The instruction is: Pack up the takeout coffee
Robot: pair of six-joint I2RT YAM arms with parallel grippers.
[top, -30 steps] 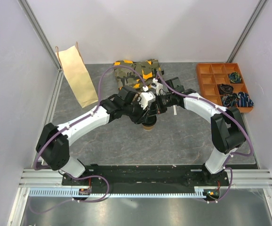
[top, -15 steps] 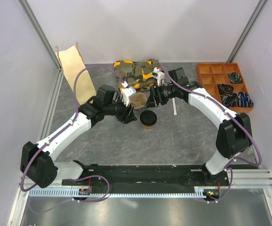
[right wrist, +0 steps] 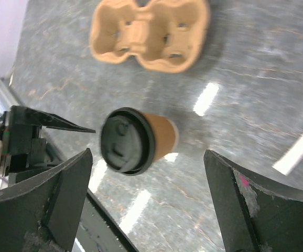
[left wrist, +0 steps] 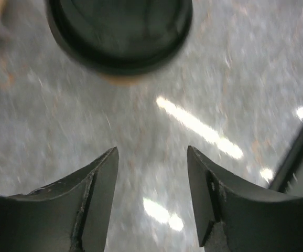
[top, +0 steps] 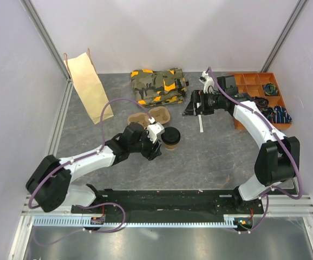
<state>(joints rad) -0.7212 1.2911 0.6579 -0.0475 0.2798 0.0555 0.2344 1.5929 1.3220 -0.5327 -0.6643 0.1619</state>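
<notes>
The lidded cup [top: 171, 138] is standing upright just at three o'clock of the left gripper [left wrist: 151, 152], the nearer one; it and the right gripper [top: 191, 108], at the cup's one o'clock, are gaping empty.

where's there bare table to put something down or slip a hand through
Widest bare table lies in front of the coffee cup, across to the right arm. Another strip runs between the paper bag and the left arm. The middle is crowded: cup tray, cup and left pincer sit close together, the folded cloth just behind.
</notes>
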